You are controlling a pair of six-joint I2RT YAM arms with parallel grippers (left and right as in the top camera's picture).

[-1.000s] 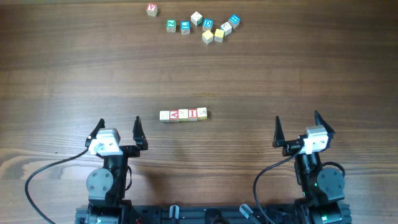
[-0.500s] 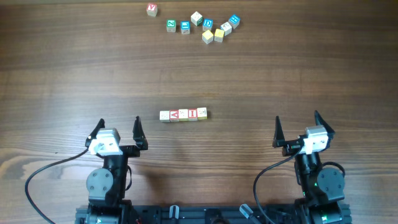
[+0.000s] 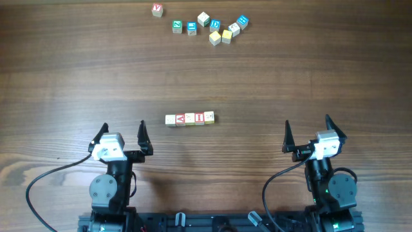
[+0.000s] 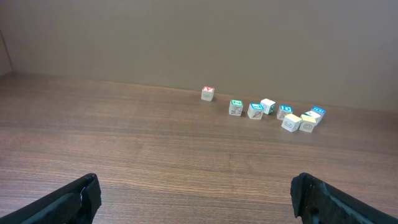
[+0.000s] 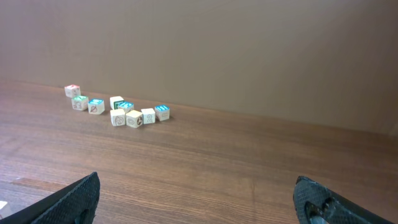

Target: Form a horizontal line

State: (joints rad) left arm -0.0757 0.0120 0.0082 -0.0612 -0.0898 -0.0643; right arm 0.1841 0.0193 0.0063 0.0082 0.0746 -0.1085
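Wood-grain table [image 3: 64, 77] fills the overhead view from edge to edge. At the bottom of the frame the two arms sit at their bases, one toward each corner. The left gripper [image 3: 122, 129] is spread wide and holds nothing, and the right gripper [image 3: 308, 124] is spread just as wide, also with nothing in it. Along the top edge, around the centre, lies a loose scatter of cubes [image 3: 209, 27], some blue-lettered, two plain yellow. The horizontal line [image 3: 189, 118] sits at mid-frame, between the grippers and a little above them: five cubes touching side by side, level. A lone red-lettered cube [image 3: 157, 9] lies just left of the scatter.
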